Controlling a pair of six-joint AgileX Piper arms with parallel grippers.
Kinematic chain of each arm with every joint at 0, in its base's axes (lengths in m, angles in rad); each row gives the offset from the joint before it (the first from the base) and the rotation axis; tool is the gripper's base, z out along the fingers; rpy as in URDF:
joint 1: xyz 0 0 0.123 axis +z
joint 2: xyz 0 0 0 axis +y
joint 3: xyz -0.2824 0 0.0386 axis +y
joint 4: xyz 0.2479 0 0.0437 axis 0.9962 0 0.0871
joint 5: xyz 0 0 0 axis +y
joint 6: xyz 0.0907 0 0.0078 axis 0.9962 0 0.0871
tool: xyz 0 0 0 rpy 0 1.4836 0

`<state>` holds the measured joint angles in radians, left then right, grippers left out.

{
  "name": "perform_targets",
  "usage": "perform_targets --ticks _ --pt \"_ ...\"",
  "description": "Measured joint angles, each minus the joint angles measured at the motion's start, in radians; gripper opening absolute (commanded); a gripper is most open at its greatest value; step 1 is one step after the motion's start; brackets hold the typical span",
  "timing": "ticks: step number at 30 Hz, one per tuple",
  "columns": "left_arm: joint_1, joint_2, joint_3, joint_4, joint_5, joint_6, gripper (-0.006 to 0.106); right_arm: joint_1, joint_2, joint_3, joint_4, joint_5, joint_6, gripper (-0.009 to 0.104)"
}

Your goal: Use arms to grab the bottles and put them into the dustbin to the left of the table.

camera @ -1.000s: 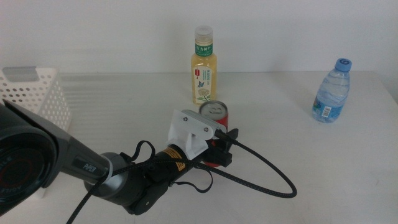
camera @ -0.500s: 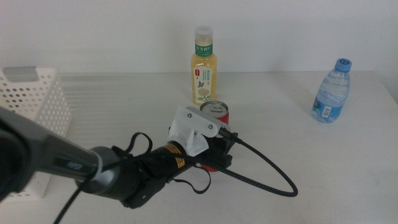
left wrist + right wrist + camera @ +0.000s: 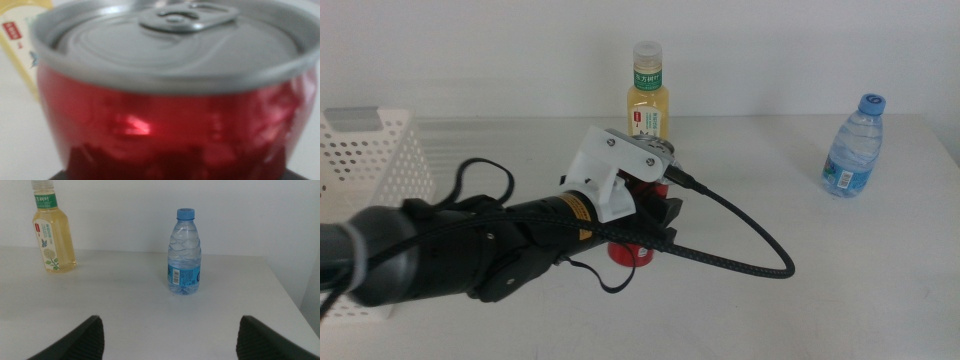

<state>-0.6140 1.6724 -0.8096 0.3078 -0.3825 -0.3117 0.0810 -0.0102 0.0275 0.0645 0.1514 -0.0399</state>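
While the left gripper [image 3: 655,222] jaws clamp the red can [image 3: 170,100], right jaws spread above the white table [image 3: 140,305].

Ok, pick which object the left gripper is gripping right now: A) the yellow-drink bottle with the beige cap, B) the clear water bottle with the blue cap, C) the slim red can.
C: the left gripper is closed around the slim red can, which fills the left wrist view.

The left arm reaches in over the table [image 3: 840,270] from the side, its gripper [image 3: 655,215] closed around something red near the table's middle. The right gripper [image 3: 167,345] waits raised, jaws spread wide.
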Motion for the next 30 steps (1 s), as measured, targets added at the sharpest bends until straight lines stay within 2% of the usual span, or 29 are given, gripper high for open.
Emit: perform_targets --ticks 16,28,30 --pt "-0.012 -0.152 -0.078 0.133 0.356 -0.12 -0.005 0.0 0.0 0.0 0.0 0.0 0.0 0.077" --pt "-0.02 -0.181 -0.162 0.142 0.474 -0.125 -0.005 0.0 0.0 0.0 0.0 0.0 0.0 0.077" --pt "-0.02 -0.181 -0.176 0.119 0.526 -0.119 -0.005 0.0 0.0 0.0 0.0 0.0 0.0 0.077"
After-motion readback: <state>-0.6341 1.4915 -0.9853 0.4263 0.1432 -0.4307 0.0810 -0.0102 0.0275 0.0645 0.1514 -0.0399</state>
